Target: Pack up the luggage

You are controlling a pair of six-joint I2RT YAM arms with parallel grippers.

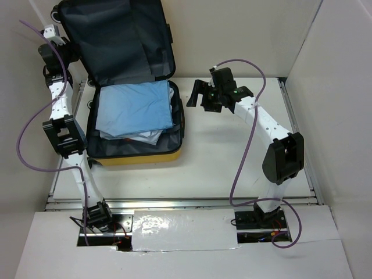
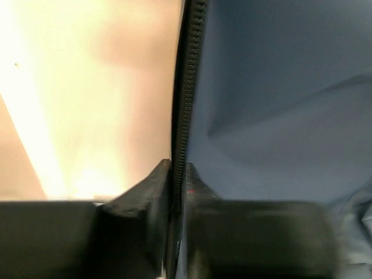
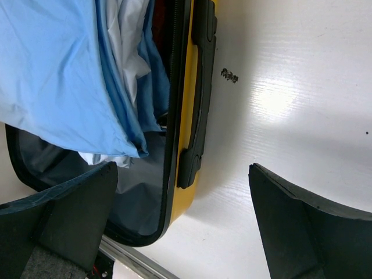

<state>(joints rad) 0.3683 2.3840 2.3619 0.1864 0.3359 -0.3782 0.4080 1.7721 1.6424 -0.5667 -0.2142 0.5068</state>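
Observation:
The yellow luggage (image 1: 139, 157) lies open at the left of the table, and its lid (image 1: 116, 40) stands up with the dark grey lining facing me. Folded light-blue cloths (image 1: 136, 107) lie in the base. My left gripper (image 1: 60, 42) is at the lid's upper left edge. In the left wrist view it (image 2: 177, 174) is shut on the lid's zipper rim (image 2: 186, 87). My right gripper (image 1: 197, 93) is open and empty, just right of the case. In the right wrist view it (image 3: 181, 168) hovers over the yellow shell (image 3: 186, 116) and the black side handle (image 3: 200, 87).
White walls close in the table at the back and the right. A metal rail (image 1: 186, 203) runs along the near edge. A small dark mark (image 3: 229, 74) is on the white tabletop (image 1: 244, 151) right of the case.

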